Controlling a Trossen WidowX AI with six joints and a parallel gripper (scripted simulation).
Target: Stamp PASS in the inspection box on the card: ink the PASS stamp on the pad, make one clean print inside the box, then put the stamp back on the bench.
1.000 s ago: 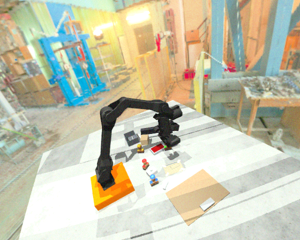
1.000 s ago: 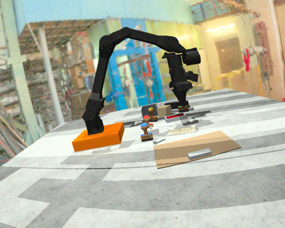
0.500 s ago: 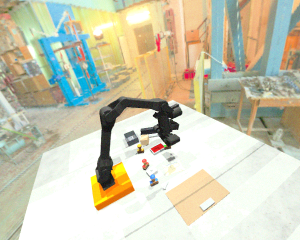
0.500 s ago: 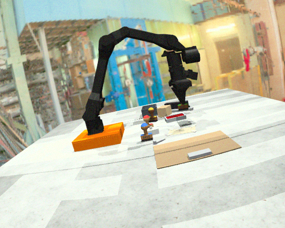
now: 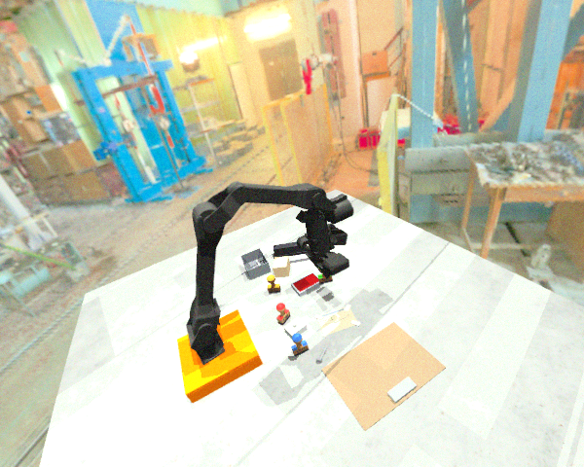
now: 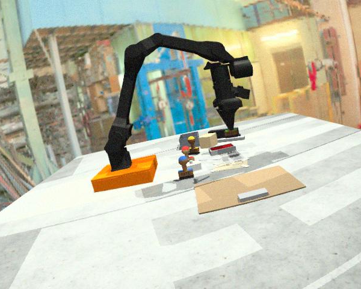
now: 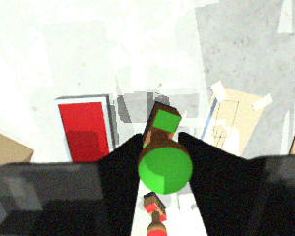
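My gripper point(image 7: 159, 139) is shut on the green stamp point(image 5: 325, 277) point(image 6: 231, 133) point(image 7: 164, 169), around its brown handle below the green knob. The stamp hangs roughly upright above the bench, between the ink pad and the card in the wrist view. Its lettering and underside are hidden. The red ink pad point(image 5: 306, 283) point(image 6: 222, 147) point(image 7: 84, 125) lies open at the left in the wrist view. The cream card point(image 5: 349, 319) point(image 6: 230, 165) point(image 7: 248, 113) lies at the right there, taped at its corners, with thin printed lines. No clear print can be made out on it.
A red stamp point(image 5: 282, 312) point(image 7: 154, 208), a blue stamp point(image 5: 298, 343) point(image 6: 183, 162) and a yellow stamp point(image 5: 273, 284) point(image 6: 192, 142) stand nearer the arm's base. A tan block point(image 5: 281, 268) and a grey tray point(image 5: 257, 271) are beyond the pad. A brown board point(image 5: 378, 362) bears a grey bar point(image 5: 402, 389).
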